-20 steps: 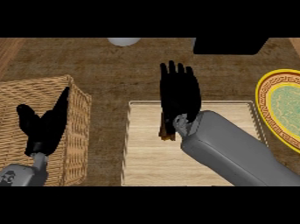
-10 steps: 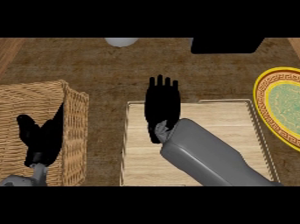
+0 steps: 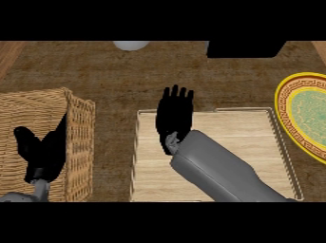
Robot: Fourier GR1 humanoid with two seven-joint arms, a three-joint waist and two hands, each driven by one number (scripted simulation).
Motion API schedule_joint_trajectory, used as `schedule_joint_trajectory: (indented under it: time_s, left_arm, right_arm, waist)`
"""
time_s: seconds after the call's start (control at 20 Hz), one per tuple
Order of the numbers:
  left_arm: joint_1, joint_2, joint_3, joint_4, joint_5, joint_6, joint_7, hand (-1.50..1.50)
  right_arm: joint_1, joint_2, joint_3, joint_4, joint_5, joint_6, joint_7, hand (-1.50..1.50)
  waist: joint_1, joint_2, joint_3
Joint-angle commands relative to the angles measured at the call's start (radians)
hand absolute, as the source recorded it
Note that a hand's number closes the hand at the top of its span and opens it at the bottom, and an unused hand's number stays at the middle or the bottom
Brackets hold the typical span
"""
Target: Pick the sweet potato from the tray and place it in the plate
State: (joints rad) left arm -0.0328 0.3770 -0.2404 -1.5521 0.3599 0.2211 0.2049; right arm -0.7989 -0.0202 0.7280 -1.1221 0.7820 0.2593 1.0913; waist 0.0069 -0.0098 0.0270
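Note:
My right hand (image 3: pixel 174 114) lies flat, fingers straight and open, over the far left corner of the pale wooden tray (image 3: pixel 244 130). Its grey forearm crosses the tray from the lower right. No sweet potato shows; the hand and forearm cover that part of the tray. The plate (image 3: pixel 293 97), yellow-rimmed with a green centre, sits to the right of the tray, partly cut by the view's edge. My left hand (image 3: pixel 43 153) rests open over the wicker basket at the lower left.
A wicker basket (image 3: pixel 11 116) fills the left side, close to the tray's left rim. A white round object (image 3: pixel 130 45) and a black block (image 3: pixel 246 48) stand at the counter's far edge.
My right hand has moved left and a little nearer, from the tray's far middle to its far left corner. An orange-brown sliver beside the wrist one second ago no longer shows.

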Motion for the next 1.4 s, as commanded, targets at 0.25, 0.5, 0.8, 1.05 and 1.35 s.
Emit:
schedule_joint_trajectory:
  time_s: [0.25, 0.5, 0.8, 1.05, 1.35]
  left_arm:
    - [0.032, -0.055, -0.039, 0.073, -0.006, 0.0, -0.006, 0.0]
    - [0.03, -0.078, -0.049, 0.09, -0.026, 0.016, -0.034, 0.0]
    - [0.053, -0.078, -0.059, 0.074, -0.018, 0.029, -0.002, 0.0]
    - [0.028, -0.067, -0.044, 0.11, -0.019, 0.009, -0.031, 0.0]
    - [0.08, -0.1, -0.093, 0.087, -0.049, 0.024, -0.068, 0.0]
  right_arm:
    - [-0.016, 0.019, -0.009, 0.107, 0.044, 0.016, 0.117, -1.5]
    - [0.045, 0.02, -0.003, 0.124, 0.054, -0.006, 0.077, -1.5]
    - [0.065, -0.017, 0.005, 0.133, 0.037, 0.106, -0.018, 1.5]
    - [0.034, 0.02, 0.018, 0.181, 0.077, 0.081, 0.002, 1.5]
    - [-0.013, 0.02, 0.066, 0.157, 0.147, 0.034, -0.035, 1.5]
  waist:
    - [0.004, 0.013, -0.028]
    - [-0.001, 0.014, -0.028]
    - [-0.012, 0.01, -0.028]
    - [-0.005, 0.013, -0.029]
    - [0.005, 0.011, -0.028]
